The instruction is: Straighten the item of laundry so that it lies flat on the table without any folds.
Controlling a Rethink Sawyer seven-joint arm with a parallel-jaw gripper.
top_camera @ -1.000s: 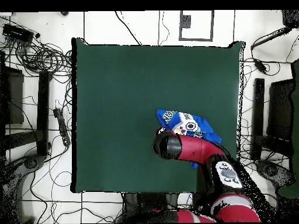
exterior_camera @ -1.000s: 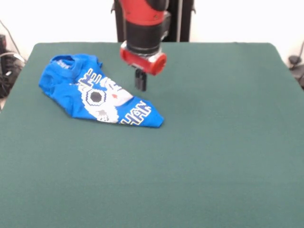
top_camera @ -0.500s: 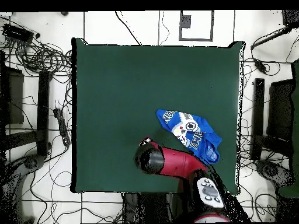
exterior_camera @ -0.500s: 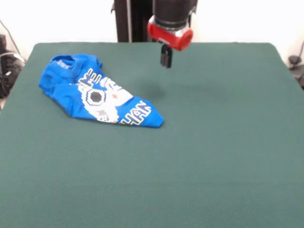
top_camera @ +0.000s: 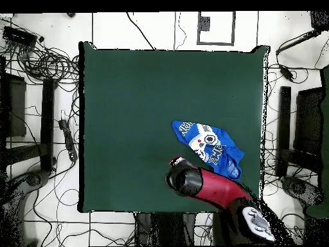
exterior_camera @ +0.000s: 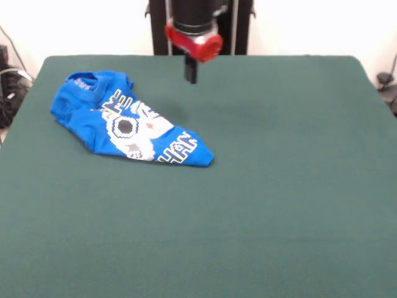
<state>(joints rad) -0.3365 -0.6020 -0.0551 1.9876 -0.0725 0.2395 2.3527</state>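
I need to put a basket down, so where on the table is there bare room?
Bare green table fills the front view's whole near half and right side. The crowded part is the far left, where the T-shirt lies bunched, with the claw hanging near it.

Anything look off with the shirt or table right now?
Only the T-shirt: it lies bunched and folded over itself near one edge of the table, print creased, not flat. The gripper hangs above the table, clear of the shirt. Nothing looks damaged or spilled.
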